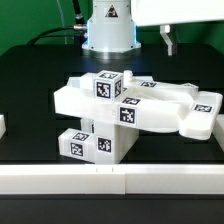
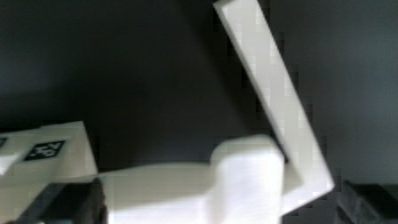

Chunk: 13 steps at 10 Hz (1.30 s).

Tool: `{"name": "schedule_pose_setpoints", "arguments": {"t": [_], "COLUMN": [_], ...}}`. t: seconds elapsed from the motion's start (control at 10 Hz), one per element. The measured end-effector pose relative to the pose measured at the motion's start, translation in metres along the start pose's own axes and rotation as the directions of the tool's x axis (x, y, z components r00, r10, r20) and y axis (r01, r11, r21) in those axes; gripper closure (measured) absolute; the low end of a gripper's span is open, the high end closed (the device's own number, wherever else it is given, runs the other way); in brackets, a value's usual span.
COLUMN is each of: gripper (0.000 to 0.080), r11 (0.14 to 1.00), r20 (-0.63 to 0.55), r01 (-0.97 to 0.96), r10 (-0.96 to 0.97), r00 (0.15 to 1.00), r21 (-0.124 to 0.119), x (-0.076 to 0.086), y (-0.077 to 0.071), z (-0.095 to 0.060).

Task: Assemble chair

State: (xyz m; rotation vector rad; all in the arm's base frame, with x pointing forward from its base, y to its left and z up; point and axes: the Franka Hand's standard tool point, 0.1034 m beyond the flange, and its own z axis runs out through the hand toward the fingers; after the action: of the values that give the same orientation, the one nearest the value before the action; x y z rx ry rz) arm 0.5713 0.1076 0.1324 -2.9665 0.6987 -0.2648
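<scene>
Hovering over the stacked chunky white plastic chair parts (image 1: 130,112), between steps.
White fingers (image 1: 170,42) wide, empty; next likely needs descent onto a part.

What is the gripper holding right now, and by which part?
Nothing. The gripper hangs open above and behind the chair parts, apart from them, with nothing between its fingers.

White arm base (image 1: 108,28), triangular black marking

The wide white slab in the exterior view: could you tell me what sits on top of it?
On the wide white slab sits a small tagged cube. Where they join is hidden.
</scene>
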Motion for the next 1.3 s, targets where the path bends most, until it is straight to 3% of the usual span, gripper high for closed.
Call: {"name": "schedule_pose_setpoints", "arguments": {"t": [0.1, 0.3, 0.4, 0.7, 0.9, 1.2, 1.3], "gripper": [0.0151, 0.0151, 0.0151, 0.0151, 0.0151, 0.0151, 0.0151], "r11": [0.991, 0.986, 0.984, 0.984, 0.975, 0.937, 0.932], "r20": [0.002, -0.012, -0.010, 0.016, 0.134, 0.265, 0.235], "r01": [0.133, 0.166, 0.178, 0.180, 0.217, 0.344, 0.359], "r10": [-0.133, -0.166, -0.178, -0.180, -0.209, -0.319, -0.339], "r00": [0.991, 0.986, 0.984, 0.984, 0.969, 0.910, 0.911], "r21": [-0.018, -0.006, -0.005, -0.017, -0.048, -0.055, -0.049], "x": [-0.013, -0.033, -0.047, -0.046, -0.046, -0.068, -0.075], "y": [-0.010, -0.020, -0.017, -0.014, -0.004, 0.005, 0.003], "z": [0.002, 0.004, 0.006, 0.008, 0.007, 0.015, 0.020]}}
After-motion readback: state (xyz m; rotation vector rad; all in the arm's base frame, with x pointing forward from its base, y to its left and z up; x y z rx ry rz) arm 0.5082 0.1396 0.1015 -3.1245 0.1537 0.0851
